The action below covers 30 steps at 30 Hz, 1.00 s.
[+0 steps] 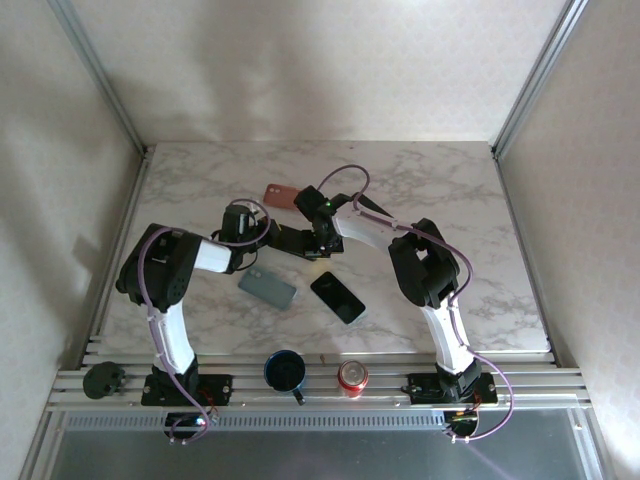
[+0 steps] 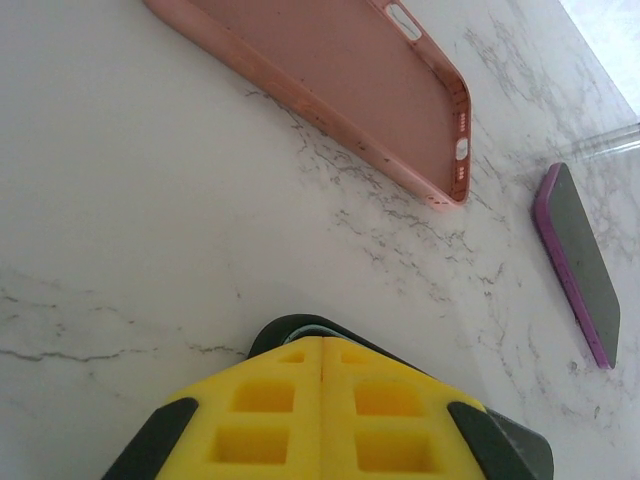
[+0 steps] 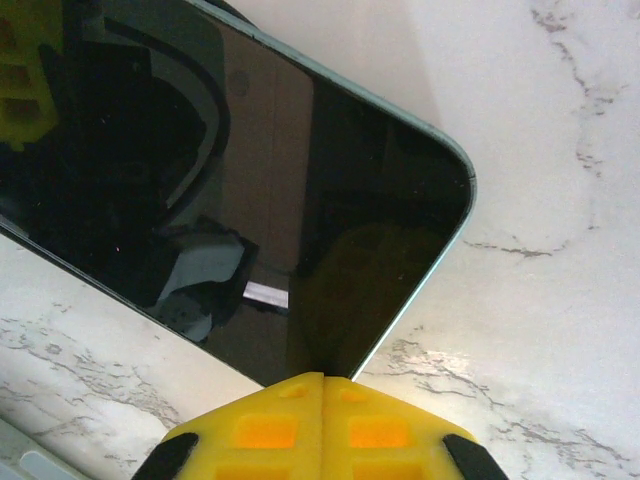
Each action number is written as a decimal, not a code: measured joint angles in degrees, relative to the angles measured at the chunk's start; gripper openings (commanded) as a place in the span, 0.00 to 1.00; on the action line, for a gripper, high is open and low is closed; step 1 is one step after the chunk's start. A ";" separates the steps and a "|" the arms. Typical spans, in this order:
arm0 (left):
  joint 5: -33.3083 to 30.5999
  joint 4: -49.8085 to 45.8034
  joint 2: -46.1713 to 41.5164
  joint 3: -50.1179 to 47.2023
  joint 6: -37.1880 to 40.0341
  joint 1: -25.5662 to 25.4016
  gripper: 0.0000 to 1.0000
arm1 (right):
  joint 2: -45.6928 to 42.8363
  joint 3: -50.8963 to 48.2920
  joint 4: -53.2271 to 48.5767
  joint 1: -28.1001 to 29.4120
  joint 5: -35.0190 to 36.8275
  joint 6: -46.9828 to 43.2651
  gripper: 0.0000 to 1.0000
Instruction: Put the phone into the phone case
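A phone (image 3: pixel 250 180) with a black screen and a teal edge lies flat on the marble table (image 1: pixel 430 190), between my two grippers (image 1: pixel 298 242). My right gripper (image 3: pixel 322 376) is shut, its yellow fingertips resting at the phone's near edge by a rounded corner. My left gripper (image 2: pixel 322 340) is shut too, and the phone's dark rim (image 2: pixel 270 330) peeks out just beyond its tips. An empty pink phone case (image 2: pixel 340 80) lies open side up a short way behind the phone (image 1: pixel 283 194).
A second phone with a pale edge (image 2: pixel 585 265) lies screen up in front of the right arm (image 1: pixel 337 297). A grey-green phone or case (image 1: pixel 267 288) lies beside it. A blue mug (image 1: pixel 285 371) and a red can (image 1: pixel 352 376) stand at the near rail.
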 measured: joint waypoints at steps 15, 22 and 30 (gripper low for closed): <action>0.02 0.44 0.87 0.87 0.00 -0.15 0.00 | 1.38 2.03 -2.03 0.07 0.15 -0.44 0.00; 0.04 1.11 1.25 0.87 -0.02 -0.15 0.00 | 1.95 2.84 -2.75 0.09 0.17 -0.48 0.00; 0.04 2.19 1.62 0.83 -0.02 -0.22 0.00 | 2.14 3.23 -3.21 0.20 0.39 -1.11 0.00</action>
